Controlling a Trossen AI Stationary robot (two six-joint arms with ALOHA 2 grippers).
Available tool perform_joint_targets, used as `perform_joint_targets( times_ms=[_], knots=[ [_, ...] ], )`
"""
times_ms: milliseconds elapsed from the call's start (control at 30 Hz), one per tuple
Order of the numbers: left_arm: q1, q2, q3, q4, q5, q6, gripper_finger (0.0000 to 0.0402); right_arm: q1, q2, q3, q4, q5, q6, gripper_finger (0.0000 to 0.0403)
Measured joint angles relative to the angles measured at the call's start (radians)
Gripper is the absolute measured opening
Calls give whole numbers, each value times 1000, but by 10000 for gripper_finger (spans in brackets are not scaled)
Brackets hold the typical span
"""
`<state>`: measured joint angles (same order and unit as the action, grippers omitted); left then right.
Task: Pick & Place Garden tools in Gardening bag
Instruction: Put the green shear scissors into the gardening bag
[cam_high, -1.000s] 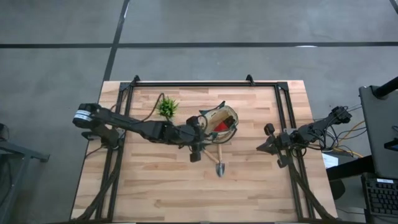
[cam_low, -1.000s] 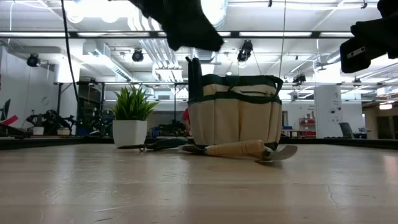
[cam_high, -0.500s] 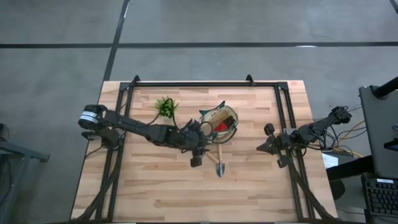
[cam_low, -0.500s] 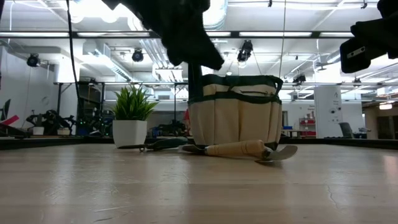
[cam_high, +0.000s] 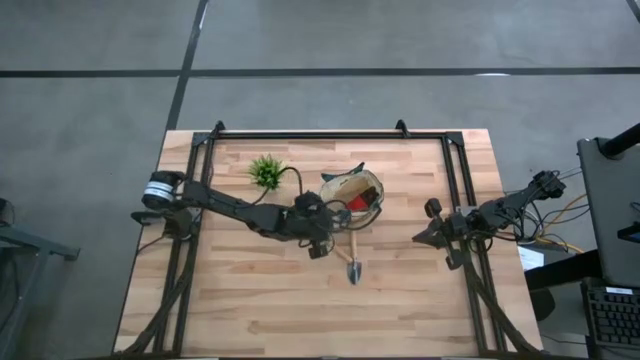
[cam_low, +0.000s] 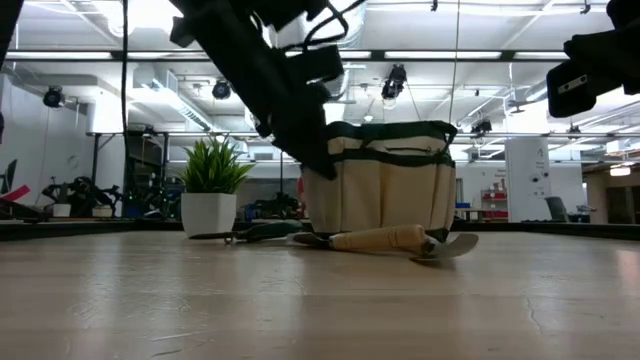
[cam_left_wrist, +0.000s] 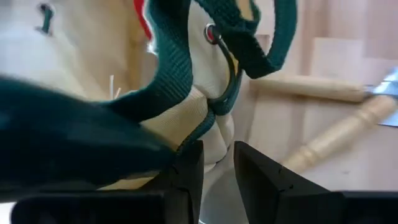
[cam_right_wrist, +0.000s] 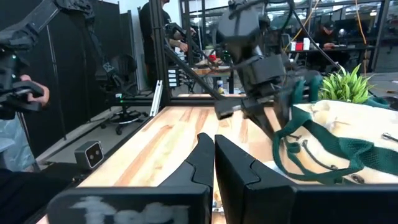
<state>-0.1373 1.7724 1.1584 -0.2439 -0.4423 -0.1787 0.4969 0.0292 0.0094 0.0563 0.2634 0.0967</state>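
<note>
Bag interior hidden; trowel outside
</note>
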Motion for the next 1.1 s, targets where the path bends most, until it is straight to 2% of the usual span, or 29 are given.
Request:
perform_joint_targets(
  times_ms=[167,333,400,567,733,867,1100],
  knots=[
    [22,13,0,-8,-57,2,90,0,0,0,0,0,0,8],
    [44,6,0,-9,-244,-1,89,0,0,0,0,0,0,8],
    [58,-5,0,-13,-277,-6,90,0,0,0,0,0,0,8],
    [78,-24,0,-28,-273,-51,90,0,0,0,0,0,0,8],
    [61,-28,0,-117,-174,-117,90,0,0,0,0,0,0,8],
    [44,-28,0,-208,-209,-262,90,0,0,0,0,0,0,8],
    [29,-28,0,-276,-214,-372,90,0,0,0,0,0,0,8]
  ],
)
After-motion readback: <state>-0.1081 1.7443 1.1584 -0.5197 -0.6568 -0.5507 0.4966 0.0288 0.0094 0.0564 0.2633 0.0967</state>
